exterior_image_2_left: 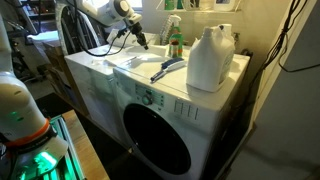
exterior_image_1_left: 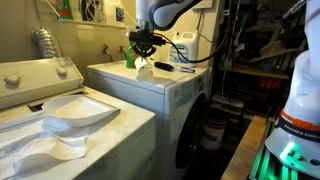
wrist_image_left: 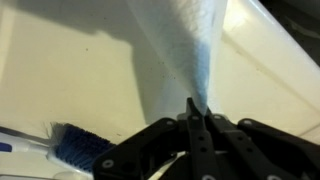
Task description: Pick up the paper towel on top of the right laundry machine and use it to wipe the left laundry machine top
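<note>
In the wrist view the gripper (wrist_image_left: pixel 193 112) is seen clamped on the paper towel (wrist_image_left: pixel 185 45), with the jaws pressed together on a pinched fold. The sheet is spread away from the fingertips toward 12 o'clock. A blue brush (wrist_image_left: pixel 75 147) is seen at 8 o'clock (partly cut off). In an exterior view the towel is found at 6 o'clock of the gripper, over the top of the right laundry machine (exterior_image_1_left: pixel 130 88).
</note>
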Controlling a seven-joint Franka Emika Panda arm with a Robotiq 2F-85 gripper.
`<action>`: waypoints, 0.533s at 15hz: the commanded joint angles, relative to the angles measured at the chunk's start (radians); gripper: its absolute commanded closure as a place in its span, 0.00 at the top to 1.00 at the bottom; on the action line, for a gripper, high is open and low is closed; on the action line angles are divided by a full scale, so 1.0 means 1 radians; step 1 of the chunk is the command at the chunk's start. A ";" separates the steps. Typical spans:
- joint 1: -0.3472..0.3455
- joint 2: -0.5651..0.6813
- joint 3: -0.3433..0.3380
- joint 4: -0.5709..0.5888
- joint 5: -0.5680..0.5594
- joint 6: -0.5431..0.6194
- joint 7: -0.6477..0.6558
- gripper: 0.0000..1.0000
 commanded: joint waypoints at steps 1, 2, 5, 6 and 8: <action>-0.073 -0.036 0.029 -0.067 0.212 0.021 -0.259 0.00; -0.083 -0.034 0.026 -0.070 0.247 0.022 -0.323 0.00; -0.107 -0.034 0.022 -0.072 0.351 0.000 -0.501 0.27; -0.114 -0.033 0.022 -0.073 0.383 -0.004 -0.554 0.33; -0.118 -0.033 0.016 -0.074 0.418 -0.028 -0.629 0.48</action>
